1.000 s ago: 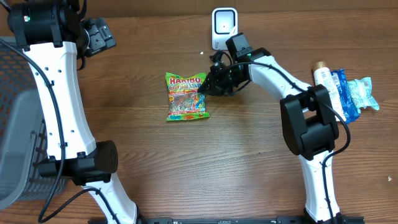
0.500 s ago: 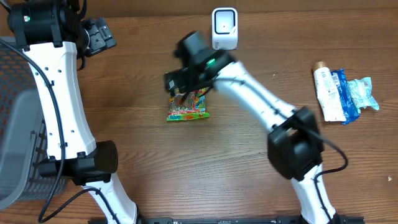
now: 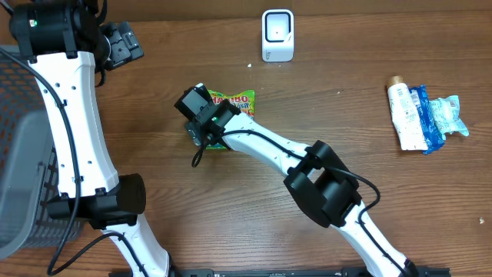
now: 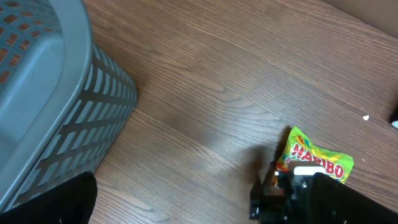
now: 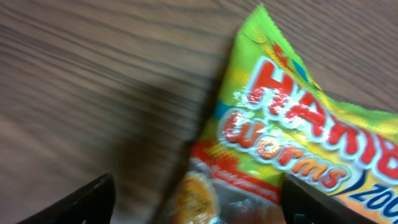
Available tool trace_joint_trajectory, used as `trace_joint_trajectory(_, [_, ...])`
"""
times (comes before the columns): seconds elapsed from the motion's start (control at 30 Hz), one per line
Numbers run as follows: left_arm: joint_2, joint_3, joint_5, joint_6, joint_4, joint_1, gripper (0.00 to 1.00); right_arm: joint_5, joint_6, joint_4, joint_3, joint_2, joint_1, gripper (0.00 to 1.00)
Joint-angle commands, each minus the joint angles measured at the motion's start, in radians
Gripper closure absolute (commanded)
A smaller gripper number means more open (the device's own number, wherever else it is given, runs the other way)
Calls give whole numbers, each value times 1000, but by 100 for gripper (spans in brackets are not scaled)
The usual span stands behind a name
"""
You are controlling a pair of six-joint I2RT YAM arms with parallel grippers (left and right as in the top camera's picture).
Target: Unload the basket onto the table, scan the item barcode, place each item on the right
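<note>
Spreading under everything, the wooden table is carrying the whole scene you are working with, and the grey basket is sitting at its left edge. Your right arm is spanning the middle diagonally. Your left arm is standing beside the basket, with the left gripper hanging open and empty near the far left corner, well apart from anything that matters.

The Haribo bag is lying flat on the wood near the table's middle. Its long axis is running from the far edge towards the arms' bases, label side up (so the barcode is probably facing the table, though you cannot see it). The scanner is standing at the far edge, off to the bag's far right.

The right gripper is hovering over the bag's left part. Its jaws are spread wide, one finger on either side in the wrist view, and appear to be gripping nothing. That is the relation you are depending on: the bag is lying straight beneath the right gripper, making the right arm by far the nearer one for the pick.
</note>
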Motion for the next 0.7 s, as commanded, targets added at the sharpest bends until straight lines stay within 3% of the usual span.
trace_joint_trajectory(0.0, [-14, 4, 1, 14, 0, 1, 0, 126, -37, 3, 0, 25, 5, 20])
trace_joint_trajectory(0.03, [-14, 4, 1, 14, 0, 1, 0, 145, -37, -1, 0, 26, 5, 21])
trace_joint_trajectory(0.2, [-14, 4, 1, 14, 0, 1, 0, 165, -56, -65, 0, 46, 5, 44])
trace_joint_trajectory(0.4, [-14, 4, 1, 14, 0, 1, 0, 165, -58, -193, 0, 81, 2, 50])
trace_joint_trajectory(0.53, [-14, 4, 1, 14, 0, 1, 0, 164, -49, -264, 0, 84, 3, 76])
trace_joint_trajectory(0.6, [-14, 4, 1, 14, 0, 1, 0, 164, -27, -296, 0, 84, 3, 96])
trace_joint_trajectory(0.67, [-14, 4, 1, 14, 0, 1, 0, 165, -24, -321, 1, 84, 3, 96])
